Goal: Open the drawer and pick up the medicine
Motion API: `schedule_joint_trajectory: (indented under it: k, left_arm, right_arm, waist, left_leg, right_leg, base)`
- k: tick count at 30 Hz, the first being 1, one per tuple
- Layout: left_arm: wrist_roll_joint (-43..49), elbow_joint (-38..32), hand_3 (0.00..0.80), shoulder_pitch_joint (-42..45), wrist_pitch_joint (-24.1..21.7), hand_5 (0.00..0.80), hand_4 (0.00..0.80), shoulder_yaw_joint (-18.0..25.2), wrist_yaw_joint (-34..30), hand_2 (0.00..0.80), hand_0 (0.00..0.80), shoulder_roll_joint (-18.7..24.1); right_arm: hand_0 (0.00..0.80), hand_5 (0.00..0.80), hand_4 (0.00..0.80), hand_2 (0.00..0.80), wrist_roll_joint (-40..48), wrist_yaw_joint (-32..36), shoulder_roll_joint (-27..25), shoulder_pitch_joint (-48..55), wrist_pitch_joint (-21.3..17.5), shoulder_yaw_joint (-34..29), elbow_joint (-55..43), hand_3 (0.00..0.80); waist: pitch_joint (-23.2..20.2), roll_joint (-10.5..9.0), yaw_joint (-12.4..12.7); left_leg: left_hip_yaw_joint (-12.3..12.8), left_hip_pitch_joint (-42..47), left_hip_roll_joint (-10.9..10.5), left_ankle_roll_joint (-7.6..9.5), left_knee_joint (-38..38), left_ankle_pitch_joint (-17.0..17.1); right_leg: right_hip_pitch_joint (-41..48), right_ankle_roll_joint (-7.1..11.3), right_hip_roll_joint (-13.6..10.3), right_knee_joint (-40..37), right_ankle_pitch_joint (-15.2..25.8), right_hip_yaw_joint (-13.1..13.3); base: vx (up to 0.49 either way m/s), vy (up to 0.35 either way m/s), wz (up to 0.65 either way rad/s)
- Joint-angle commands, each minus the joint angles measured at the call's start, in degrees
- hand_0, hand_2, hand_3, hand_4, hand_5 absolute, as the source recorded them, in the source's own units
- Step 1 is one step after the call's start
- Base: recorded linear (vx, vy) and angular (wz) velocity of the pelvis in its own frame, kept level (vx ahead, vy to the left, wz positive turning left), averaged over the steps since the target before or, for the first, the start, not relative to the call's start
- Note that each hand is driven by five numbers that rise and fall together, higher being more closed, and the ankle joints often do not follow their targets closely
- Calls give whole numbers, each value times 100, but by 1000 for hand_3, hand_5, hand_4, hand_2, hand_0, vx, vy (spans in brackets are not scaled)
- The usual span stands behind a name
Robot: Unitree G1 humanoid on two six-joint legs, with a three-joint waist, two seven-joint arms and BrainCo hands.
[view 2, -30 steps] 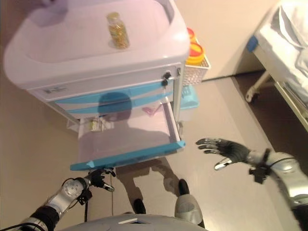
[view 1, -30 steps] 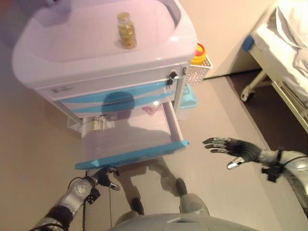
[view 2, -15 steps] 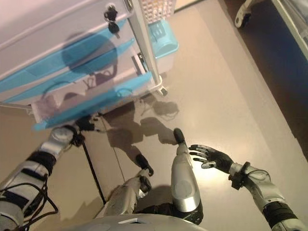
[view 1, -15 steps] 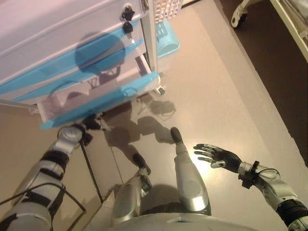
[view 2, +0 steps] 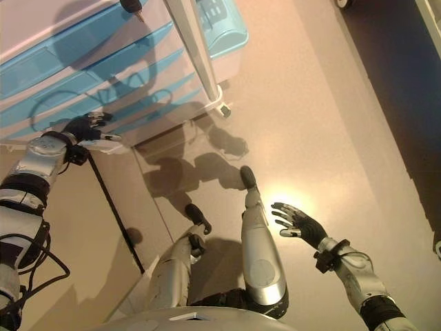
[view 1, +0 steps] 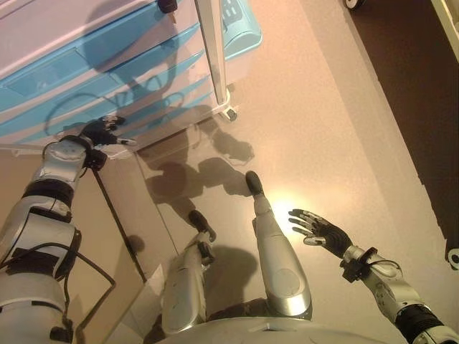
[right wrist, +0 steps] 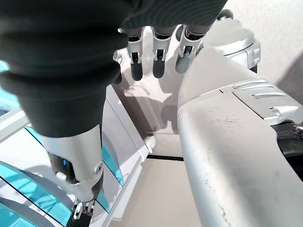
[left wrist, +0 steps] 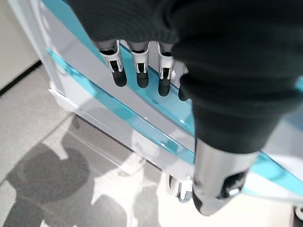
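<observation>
The white cabinet with blue drawer fronts [view 1: 72, 68] fills the upper left of the head views. Its upper and lower drawers show. My left hand [view 1: 99, 132] is at the blue front of a drawer above the lowest, fingers straight. In the left wrist view its fingertips [left wrist: 138, 75] are close to the blue strip [left wrist: 142, 127]; I cannot tell whether they touch it. My right hand [view 1: 320, 231] is open and empty, low over the floor at the right. No medicine is in view, and the inside of the drawer does not show.
A light blue bin [view 1: 240, 32] stands beside the cabinet's white corner post [view 1: 211, 57], with a caster [view 1: 229, 113] below it. A dark strip of floor [view 1: 409, 86] runs along the right, with a bed caster [view 1: 453, 256] at the edge.
The camera has swung down, so the cabinet top and the bottle left the view. The open drawer now looks pushed in, with my left hand at its front. The right hand dropped lower.
</observation>
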Motion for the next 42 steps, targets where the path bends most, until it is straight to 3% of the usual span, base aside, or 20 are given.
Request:
schedule_joint_trajectory:
  k: [1,7,9,13,18,20,27,35,42]
  left_arm:
    - [-476,-40,0,-188,-309,0,0,513,-428,0,0,884]
    - [-706,-666,0,537,-238,0,0,595,-1464,0,0,406]
    - [-881,-1111,0,975,-95,0,0,610,-1677,0,0,34]
    - [-866,-1744,0,1811,105,0,0,514,-1870,0,0,-693]
    - [-439,-1869,0,2766,240,0,0,402,-2139,0,0,-1489]
    - [-256,-1794,0,3191,180,0,0,365,-2164,0,0,-1821]
    - [-881,-1402,0,4166,347,0,0,504,-2316,0,0,-2520]
    - [-1477,-898,0,4876,450,0,0,789,-2707,0,0,-3067]
    - [-1778,-492,0,4978,567,0,0,786,-2916,0,0,-3348]
  right_arm:
    - [0,0,0,0,60,-63,257,373,-207,69,-203,0]
    - [0,0,0,0,-317,-116,347,307,52,30,-183,0]
    - [0,0,0,0,-573,-289,392,166,326,29,-44,0]
    - [0,0,0,0,-954,-646,508,-3,670,57,287,0]
    - [0,0,0,0,-1195,-1079,690,-140,1065,54,552,0]
    - [0,0,0,0,-1157,-1155,812,-168,1270,71,685,0]
    - [0,0,0,0,-1289,-790,1174,-298,1822,39,1342,0]
    - [0,0,0,0,-1347,-534,1646,-416,1997,39,2215,0]
    - [0,0,0,0,-1139,-370,1980,-472,2075,-8,2904,0]
  waist:
    - [-190,-343,103]
    - [-190,-341,287]
    - [-190,-398,405]
    - [-190,-379,650]
    - [-471,-317,891]
    - [-710,-291,987]
    - [-1360,-198,1257]
    - [-1985,-90,1654]
    - [-2274,3,1832]
  left_leg:
    - [-229,-420,-155,184,1229,-856]
    - [-360,-50,-199,152,954,-790]
    - [-361,97,-239,149,730,-558]
    - [-525,594,-301,111,330,-445]
    - [-687,1098,-342,50,-236,-247]
    - [-773,1239,-342,32,-490,-118]
    - [-1055,1596,-262,-58,-952,106]
    - [-1386,1885,-183,-152,-1422,309]
    - [-1531,1978,-219,-167,-1656,387]
  right_leg:
    - [-161,319,-79,543,-528,-4]
    - [223,334,-110,423,-503,-164]
    - [369,306,-146,285,-349,-233]
    - [905,279,-123,77,-369,-409]
    - [1432,226,-36,-195,-398,-645]
    - [1562,195,32,-266,-415,-713]
    - [1975,83,172,-409,-525,-1027]
    - [2446,11,229,-600,-668,-1412]
    - [2651,-3,193,-616,-794,-1679]
  base:
    - [17,-82,12]
    - [19,-78,11]
    - [-65,-175,7]
    - [6,-147,12]
    - [62,-131,23]
    - [89,-137,14]
    - [74,-101,19]
    - [69,-19,19]
    - [4,26,18]
